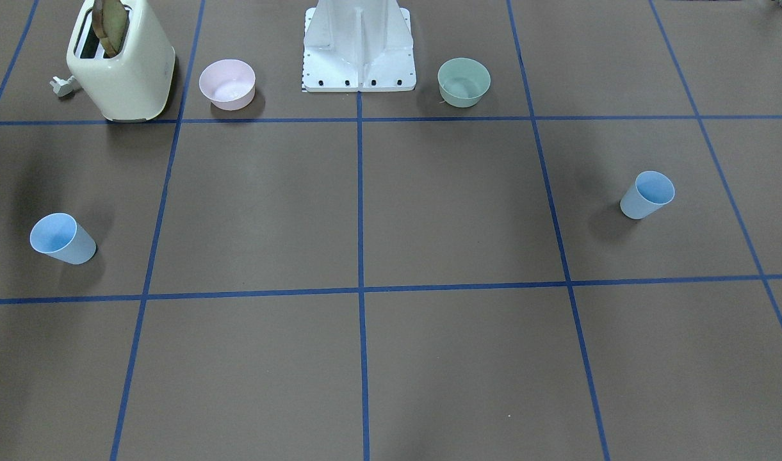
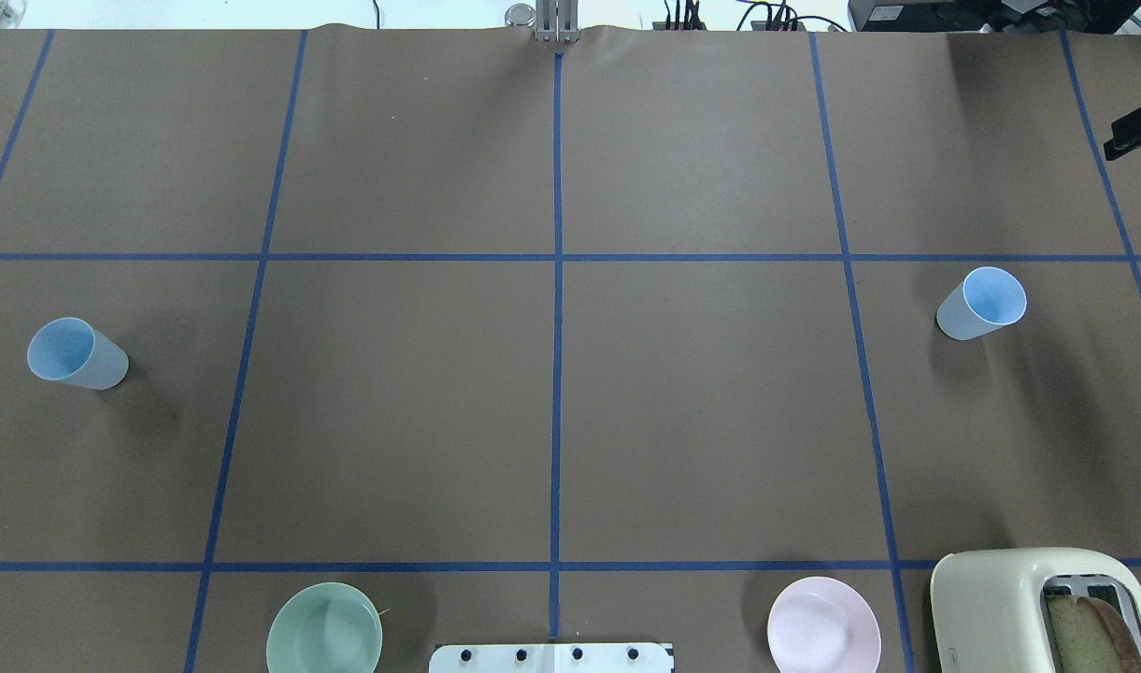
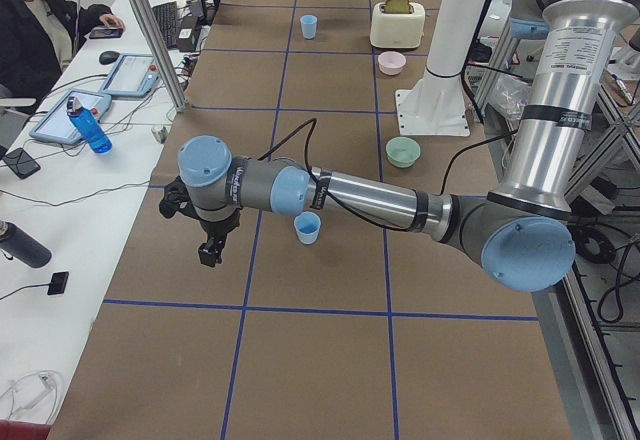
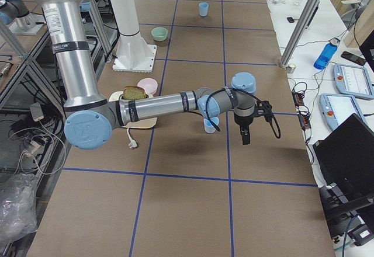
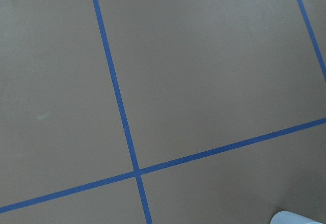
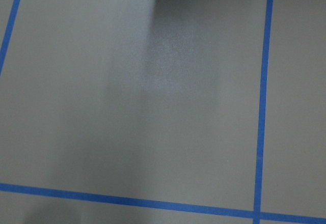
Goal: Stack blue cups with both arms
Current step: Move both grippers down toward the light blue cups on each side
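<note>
Two light-blue cups stand upright and far apart on the brown table. One cup (image 2: 75, 353) is on my left side (image 1: 647, 195). The other cup (image 2: 983, 303) is on my right side (image 1: 63, 238). My left gripper (image 3: 210, 252) hangs above the table beyond the left cup (image 3: 307, 227), apart from it. A sliver of that cup (image 5: 293, 218) shows in the left wrist view. My right gripper (image 4: 245, 135) hangs beyond the right cup (image 4: 209, 125), apart from it. A black part, likely this gripper (image 2: 1135, 126), shows at the overhead view's right edge. I cannot tell whether either gripper is open or shut.
A cream toaster (image 1: 122, 64) holding a bread slice stands near the base on my right, with a pink bowl (image 1: 227, 83) beside it. A green bowl (image 1: 464, 81) sits on the base's other side. The white base (image 1: 358, 57) is between them. A person (image 3: 40, 20) sits at a side desk.
</note>
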Motion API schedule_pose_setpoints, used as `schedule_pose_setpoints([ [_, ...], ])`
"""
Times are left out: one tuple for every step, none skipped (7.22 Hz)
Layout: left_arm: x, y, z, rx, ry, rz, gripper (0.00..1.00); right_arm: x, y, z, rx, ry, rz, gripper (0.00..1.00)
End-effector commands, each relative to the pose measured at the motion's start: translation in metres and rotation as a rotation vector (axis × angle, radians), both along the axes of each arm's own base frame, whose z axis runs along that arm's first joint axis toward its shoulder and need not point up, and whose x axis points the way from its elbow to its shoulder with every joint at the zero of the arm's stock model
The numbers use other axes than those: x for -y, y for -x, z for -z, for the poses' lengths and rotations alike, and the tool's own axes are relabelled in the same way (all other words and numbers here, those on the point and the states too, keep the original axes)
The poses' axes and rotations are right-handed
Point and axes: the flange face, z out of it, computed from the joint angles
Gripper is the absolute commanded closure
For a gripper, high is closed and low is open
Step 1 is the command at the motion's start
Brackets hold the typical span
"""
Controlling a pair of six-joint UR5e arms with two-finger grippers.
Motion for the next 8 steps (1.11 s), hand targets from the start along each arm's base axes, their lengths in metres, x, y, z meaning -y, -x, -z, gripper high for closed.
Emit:
schedule_pose_setpoints([
  [-0.019, -0.05, -0.009, -0.033, 0.02, 0.05, 0.02, -0.041, 0.009, -0.008, 0.076, 0.041, 0.003, 0.0],
  [-0.039, -0.088, -0.021, -0.077, 0.031, 0.086, 0.02, -0.062, 0.017, -0.003, 0.088, 0.045, 0.033, 0.0],
  [-0.065, -0.119, -0.029, -0.135, 0.039, 0.131, 0.02, -0.086, 0.017, -0.006, 0.088, 0.045, 0.045, 0.0],
  [-0.08, -0.158, -0.035, -0.124, 0.041, 0.134, 0.02, -0.101, 0.03, -0.005, 0.088, 0.049, 0.072, 0.0],
  [-0.086, -0.195, -0.034, -0.093, 0.048, 0.118, 0.02, -0.106, 0.043, -0.006, 0.093, 0.056, 0.101, 0.0],
  [-0.093, -0.205, -0.036, -0.073, 0.035, 0.121, 0.02, -0.108, 0.05, -0.007, 0.103, 0.067, 0.119, 0.0],
  [-0.1, -0.22, -0.033, -0.074, 0.042, 0.106, 0.02, -0.107, 0.051, -0.004, 0.116, 0.066, 0.124, 0.0],
  [-0.104, -0.236, -0.034, -0.052, 0.034, 0.099, 0.02, -0.107, 0.05, -0.001, 0.113, 0.055, 0.121, 0.0],
])
